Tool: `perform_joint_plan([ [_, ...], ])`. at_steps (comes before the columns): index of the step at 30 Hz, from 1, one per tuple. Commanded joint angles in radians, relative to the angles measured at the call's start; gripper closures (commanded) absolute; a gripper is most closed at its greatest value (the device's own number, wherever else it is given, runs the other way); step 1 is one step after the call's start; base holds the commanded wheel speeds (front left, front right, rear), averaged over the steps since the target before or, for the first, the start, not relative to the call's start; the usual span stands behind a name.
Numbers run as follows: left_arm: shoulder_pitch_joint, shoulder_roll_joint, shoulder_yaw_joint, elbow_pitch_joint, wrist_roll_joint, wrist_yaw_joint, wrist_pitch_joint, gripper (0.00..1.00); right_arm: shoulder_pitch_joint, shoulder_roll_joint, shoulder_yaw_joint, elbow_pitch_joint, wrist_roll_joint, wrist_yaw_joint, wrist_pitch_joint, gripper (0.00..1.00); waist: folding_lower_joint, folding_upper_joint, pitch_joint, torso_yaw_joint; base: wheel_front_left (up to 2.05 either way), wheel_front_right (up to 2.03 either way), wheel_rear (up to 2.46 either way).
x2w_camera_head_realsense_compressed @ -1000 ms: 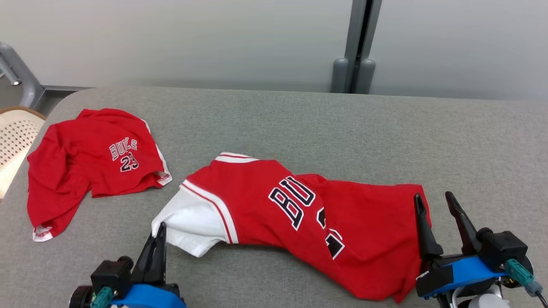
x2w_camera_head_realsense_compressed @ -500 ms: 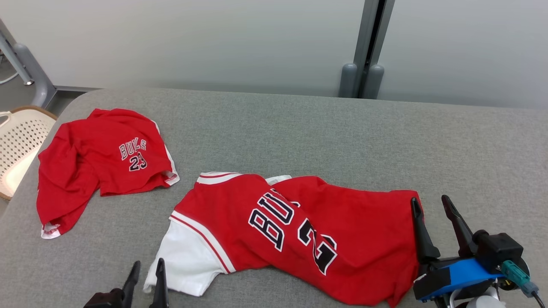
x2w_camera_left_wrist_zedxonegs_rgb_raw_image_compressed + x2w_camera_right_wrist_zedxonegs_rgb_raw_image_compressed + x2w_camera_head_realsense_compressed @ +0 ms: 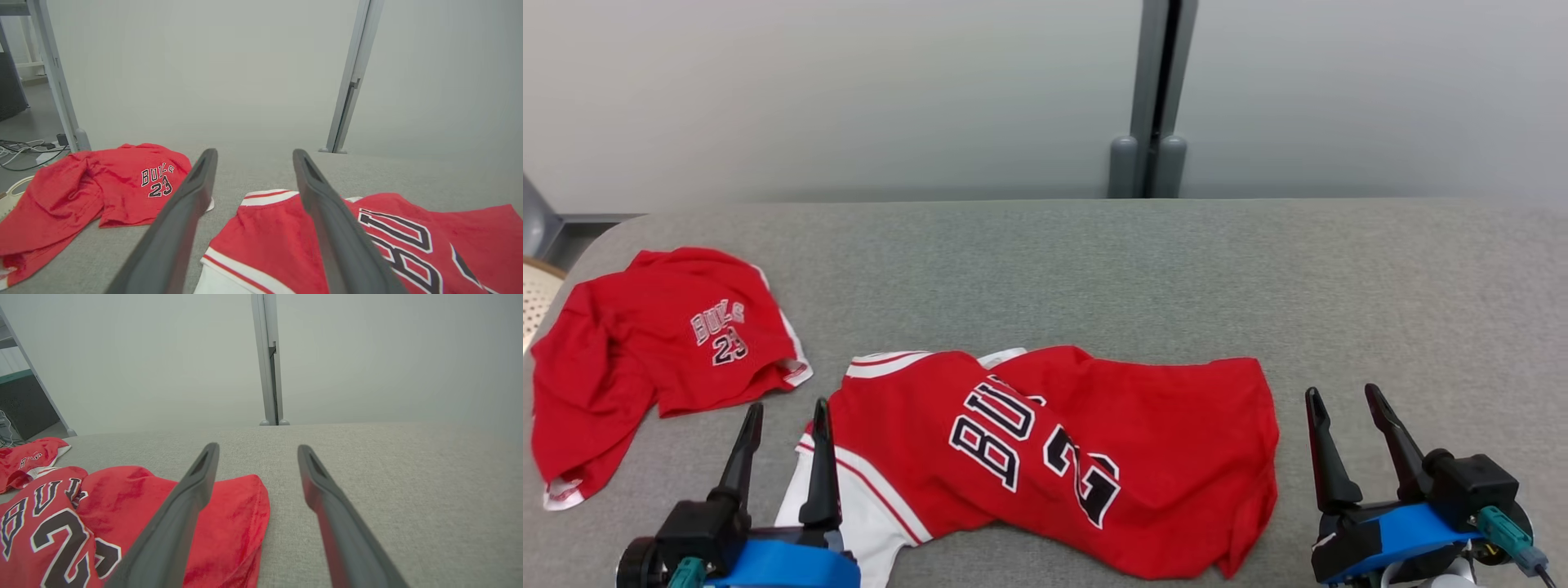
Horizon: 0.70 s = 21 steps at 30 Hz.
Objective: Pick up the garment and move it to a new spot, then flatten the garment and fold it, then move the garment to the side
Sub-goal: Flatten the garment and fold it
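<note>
Left jaws opened, jersey (image 3: 1143,425) crosswise, hem (image 3: 1267,445) right

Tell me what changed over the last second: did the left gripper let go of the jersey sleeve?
Yes. The left gripper was shut on the white sleeve of the jersey a second ago. It has since opened and let go, and the jersey lies slack on the table, unheld. The head camera also shifted. Unchanged: the right gripper is open beside the hem, and the red shorts lie at the table's left.

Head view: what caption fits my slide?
Left gripper and right gripper, both open, flank a rumpled red jersey.
</note>
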<state>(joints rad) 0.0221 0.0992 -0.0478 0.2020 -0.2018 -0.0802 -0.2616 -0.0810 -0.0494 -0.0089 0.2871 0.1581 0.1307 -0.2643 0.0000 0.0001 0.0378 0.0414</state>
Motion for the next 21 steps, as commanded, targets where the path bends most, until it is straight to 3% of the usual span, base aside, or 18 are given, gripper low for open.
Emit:
perform_joint_plan([
  [1, -0.032, -0.002, 0.008, -0.014, 0.015, -0.007, -0.005, 0.00, 0.008, -0.002, -0.003, -0.001, -0.005, 0.000, 0.000, 0.00, 0.0000, -0.0001, -0.007, -0.020, 0.00, 0.00, 0.00],
  [10, -0.084, -0.015, 0.044, -0.036, 0.087, -0.024, -0.005, 0.00, 0.010, -0.002, -0.019, -0.004, -0.006, 0.000, 0.000, 0.00, 0.0000, -0.0001, 0.010, -0.087, 0.00, 0.00, 0.00],
  [21, -0.079, -0.023, 0.088, -0.025, 0.123, -0.019, -0.005, 0.00, 0.017, -0.002, -0.017, 0.028, -0.009, 0.000, 0.000, 0.00, 0.0000, -0.0001, 0.021, -0.093, 0.00, 0.00, 0.00],
])
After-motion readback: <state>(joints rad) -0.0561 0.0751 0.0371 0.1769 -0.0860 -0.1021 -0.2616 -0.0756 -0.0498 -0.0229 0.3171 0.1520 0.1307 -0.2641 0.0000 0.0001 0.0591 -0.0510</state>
